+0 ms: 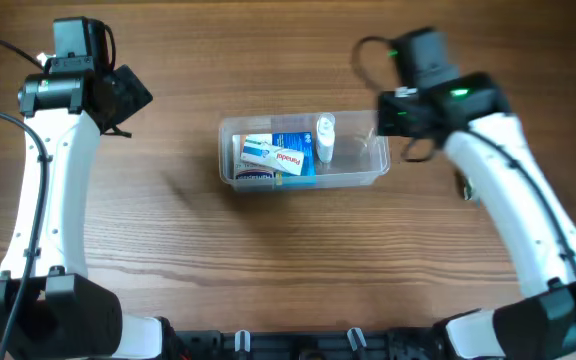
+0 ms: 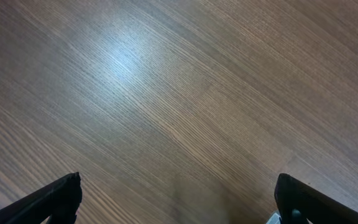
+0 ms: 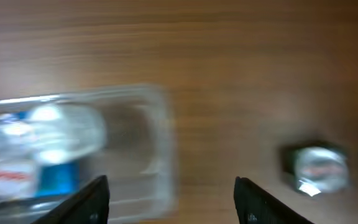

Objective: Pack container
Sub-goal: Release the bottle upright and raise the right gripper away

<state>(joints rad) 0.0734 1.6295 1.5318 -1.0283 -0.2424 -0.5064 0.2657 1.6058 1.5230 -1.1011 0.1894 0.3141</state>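
Both our left gripper (image 2: 178,199) and right gripper (image 3: 171,199) gape empty, the container (image 3: 161,134) just ahead-left of the right one; we judge it light, slick, flexing, best pinched on its near rim.

Left arm (image 1: 48,180) stretched forward on its own side, wrist bent, left gripper (image 1: 120,97) angled inward, jaws spread wide, both fingertips (image 2: 55,200) dark at the frame's corners. Right arm (image 1: 513,190) reached forward as well, right gripper (image 1: 400,118) turned inward and pointing down, jaws parted; its wrist view was blurred.
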